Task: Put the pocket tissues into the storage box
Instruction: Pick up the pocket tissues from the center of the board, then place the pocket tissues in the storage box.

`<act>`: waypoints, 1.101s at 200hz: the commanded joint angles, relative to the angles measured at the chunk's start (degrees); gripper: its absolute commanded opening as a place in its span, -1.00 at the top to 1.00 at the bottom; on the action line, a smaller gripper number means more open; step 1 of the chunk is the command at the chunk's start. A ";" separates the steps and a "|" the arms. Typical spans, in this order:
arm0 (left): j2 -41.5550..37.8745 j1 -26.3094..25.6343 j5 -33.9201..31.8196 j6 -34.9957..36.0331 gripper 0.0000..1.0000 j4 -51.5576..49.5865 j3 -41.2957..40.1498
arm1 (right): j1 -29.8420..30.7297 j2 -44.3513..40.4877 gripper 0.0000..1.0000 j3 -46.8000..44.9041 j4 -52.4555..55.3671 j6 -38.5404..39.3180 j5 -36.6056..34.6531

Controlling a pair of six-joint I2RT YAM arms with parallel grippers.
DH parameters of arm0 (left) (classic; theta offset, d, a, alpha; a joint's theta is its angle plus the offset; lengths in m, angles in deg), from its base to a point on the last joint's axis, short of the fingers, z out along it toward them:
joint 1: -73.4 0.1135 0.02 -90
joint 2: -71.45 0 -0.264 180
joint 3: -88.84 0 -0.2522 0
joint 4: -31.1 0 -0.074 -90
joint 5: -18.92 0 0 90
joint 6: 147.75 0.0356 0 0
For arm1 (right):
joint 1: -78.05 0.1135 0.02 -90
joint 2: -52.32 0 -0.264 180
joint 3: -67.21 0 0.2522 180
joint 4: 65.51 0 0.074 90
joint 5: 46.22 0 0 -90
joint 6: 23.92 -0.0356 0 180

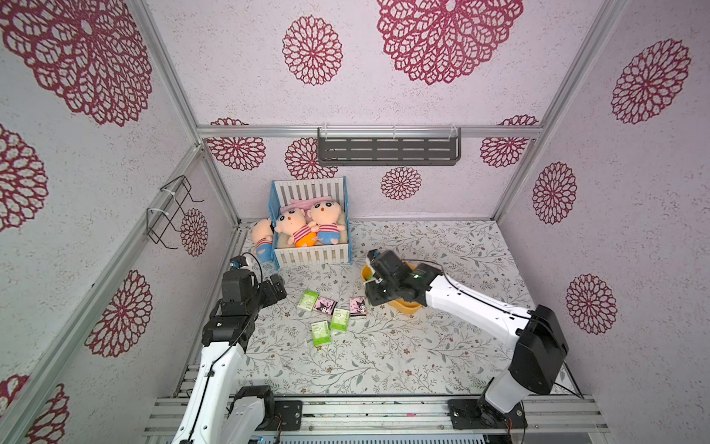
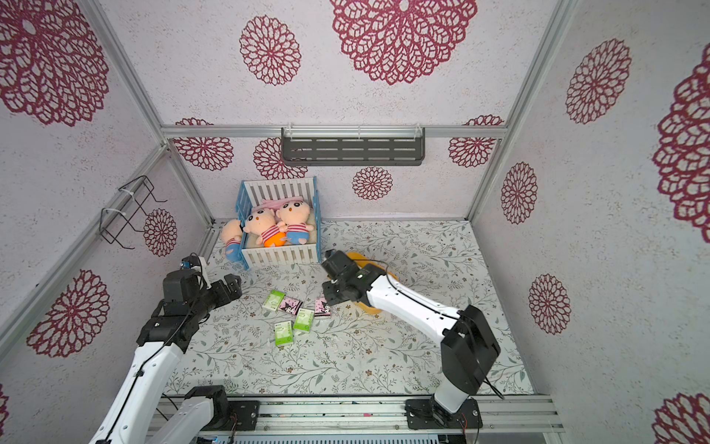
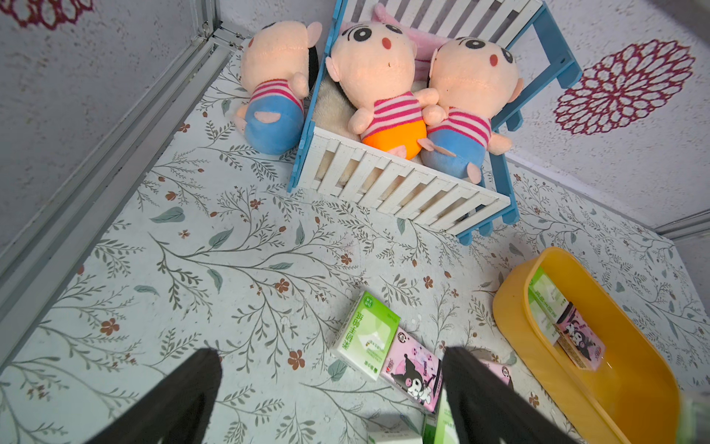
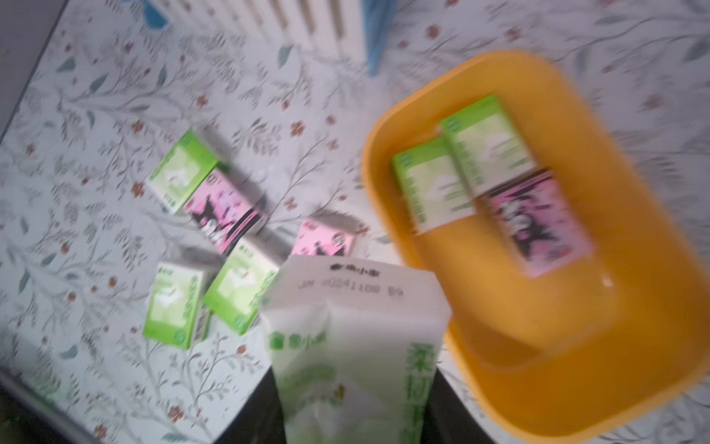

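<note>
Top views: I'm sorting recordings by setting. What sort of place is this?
Probably a robot test booth dressed as a nursery: aluminium frame holding floral wallpaper panels, robot arms on a rail, toy crib of plush dolls.

Both top views bright, even, diffuse light; shadows under the arms soft and faint. Strong wide-angle stretch at the edges, aluminium frame rails (image 1: 170,77) splay outward. Left wrist view sharp, small glare spot inside the shallow yellow plastic storage box (image 3: 511,319). Right wrist view badly motion-blurred: floral-patterned counter (image 4: 96,115) smeared, green-and-white pocket tissue packet (image 4: 353,346) near the lens soft, print barely legible, lower left corner dark.
</note>
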 commanded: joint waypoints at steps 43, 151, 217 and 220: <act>-0.12 -0.79 -0.56 -0.56 -0.94 -0.40 -0.31 | -7.66 6.50 0.04 2.42 -1.54 12.70 -7.26; -0.80 -1.19 -1.30 0.10 -0.94 -0.41 -0.22 | -8.18 9.37 0.03 -6.40 -5.97 22.94 -0.86; -0.56 -1.41 -1.83 0.31 -0.94 -0.50 -0.22 | -8.50 13.35 0.01 -6.85 -6.48 25.76 0.59; -0.52 -1.41 -1.82 0.45 -0.94 -0.50 -0.22 | -8.54 13.55 0.01 -6.88 -6.49 25.78 0.75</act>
